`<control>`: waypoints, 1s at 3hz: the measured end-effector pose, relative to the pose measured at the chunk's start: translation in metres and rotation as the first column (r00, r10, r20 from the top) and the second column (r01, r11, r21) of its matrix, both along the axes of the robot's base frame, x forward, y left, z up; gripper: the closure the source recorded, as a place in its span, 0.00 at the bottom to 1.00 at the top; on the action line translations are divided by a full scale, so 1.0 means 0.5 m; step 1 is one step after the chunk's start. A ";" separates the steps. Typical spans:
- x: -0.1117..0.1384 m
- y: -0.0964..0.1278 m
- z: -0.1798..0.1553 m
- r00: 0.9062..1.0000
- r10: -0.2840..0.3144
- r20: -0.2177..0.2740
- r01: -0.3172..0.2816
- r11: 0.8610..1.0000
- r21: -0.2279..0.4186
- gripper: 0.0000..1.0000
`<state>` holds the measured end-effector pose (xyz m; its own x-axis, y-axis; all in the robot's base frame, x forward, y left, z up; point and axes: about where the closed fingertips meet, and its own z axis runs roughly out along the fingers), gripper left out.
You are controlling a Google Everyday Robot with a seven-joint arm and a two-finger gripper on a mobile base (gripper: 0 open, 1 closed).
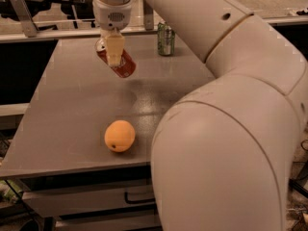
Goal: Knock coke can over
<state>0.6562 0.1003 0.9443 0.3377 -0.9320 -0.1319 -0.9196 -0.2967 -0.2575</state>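
Note:
The coke can (126,69) is red with a silver top and is held in the air above the back left of the grey table (62,114). It leans steeply, with its top pointing up and to the left. My gripper (114,52) hangs from the white arm right over and in front of the can and touches it. It covers the can's middle. My gripper holds the can off the table.
A green-and-silver can (166,39) stands upright at the back of the table, to the right of the gripper. An orange (120,135) lies near the front edge. The arm's large white body (226,153) fills the right side. A drawer (96,198) is below the table.

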 end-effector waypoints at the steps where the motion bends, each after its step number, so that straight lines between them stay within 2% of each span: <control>1: 0.012 0.000 -0.029 1.000 0.020 0.016 -0.018 0.995 -0.098 0.84; 2: 0.020 0.000 -0.052 0.999 0.029 0.027 -0.024 0.985 -0.170 0.61; 3: 0.017 0.000 -0.074 0.997 0.064 0.031 -0.054 0.968 -0.244 0.37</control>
<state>0.6645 0.1003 0.9075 0.3932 -0.9128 0.1104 -0.8895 -0.4081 -0.2055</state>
